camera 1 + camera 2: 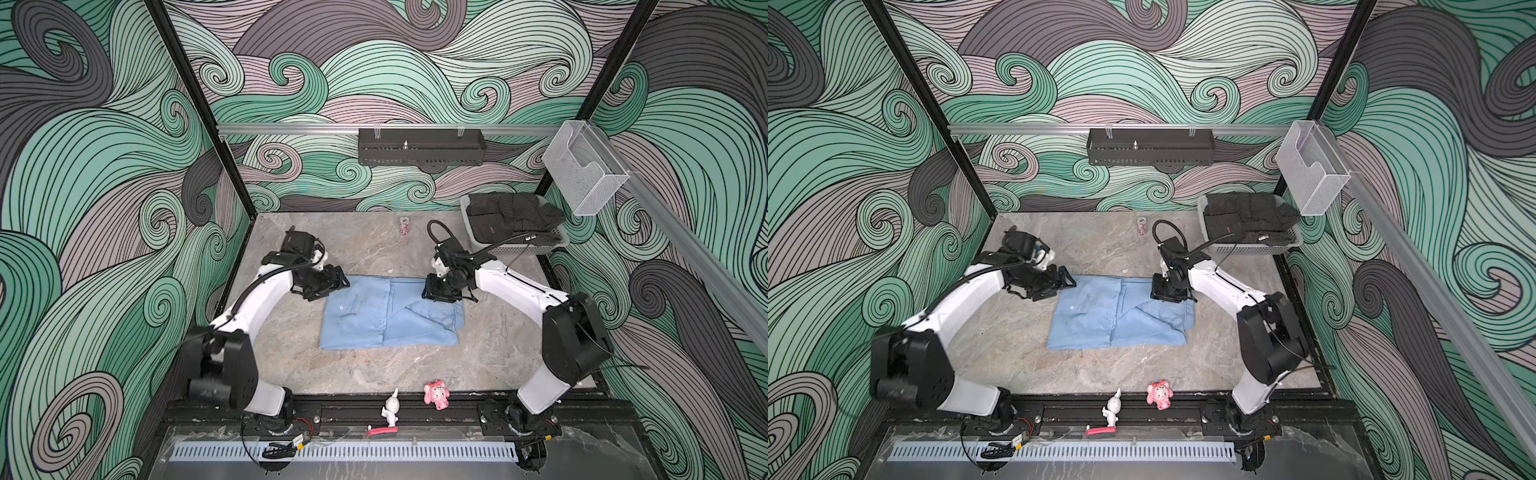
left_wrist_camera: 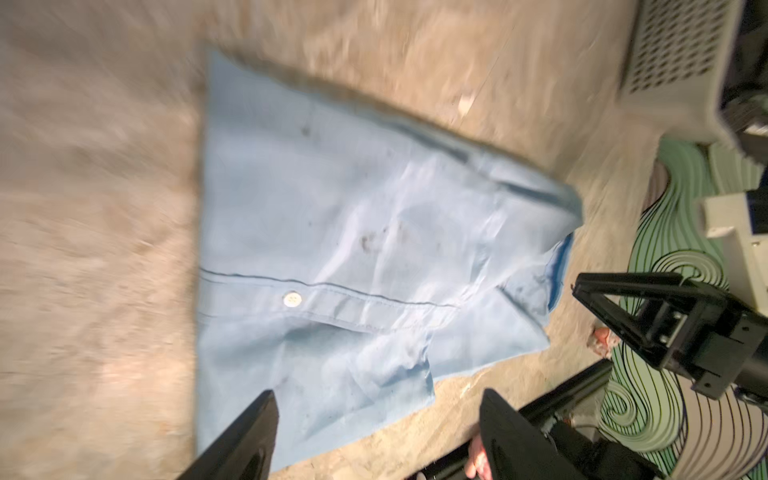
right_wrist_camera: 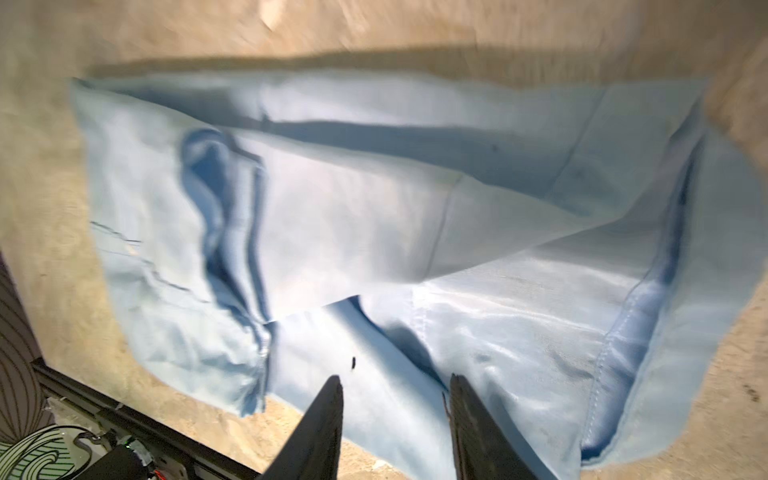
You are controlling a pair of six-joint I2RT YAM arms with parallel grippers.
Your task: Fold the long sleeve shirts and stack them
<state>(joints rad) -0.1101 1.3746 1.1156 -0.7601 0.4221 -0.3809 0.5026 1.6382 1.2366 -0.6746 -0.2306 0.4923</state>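
In both top views, 1 light-blue shirt (image 1: pixel 390 318) (image 1: pixel 1121 322) lies in the middle of the marble tabletop (image 1: pixel 374 374), folded into a rough rectangle with a sleeve layer laid slantwise across its right half. Bare tabletop rings it on every side, widest to the left and right. The left pincer (image 1: pixel 338 284) hangs at the shirt's far left corner and the right pincer (image 1: pixel 442 291) over its far right corner. 1 basket (image 1: pixel 515 247) of dark clothing fills the far right corner, well apart from the shirt. 2 figurines (image 1: pixel 436 395) stand on the near rail.

The left wrist view is blurred. It shows the placket seam, 1 pale button (image 2: pixel 292 299) and grey smudges, and the left pincer's fingers (image 2: pixel 249 436) are spread wide, grasping nothing.

In the right wrist view, overlapping folds show deeper blue in their creases. The right pincer's fingers (image 3: pixel 328 415) stand apart above the cloth, released.
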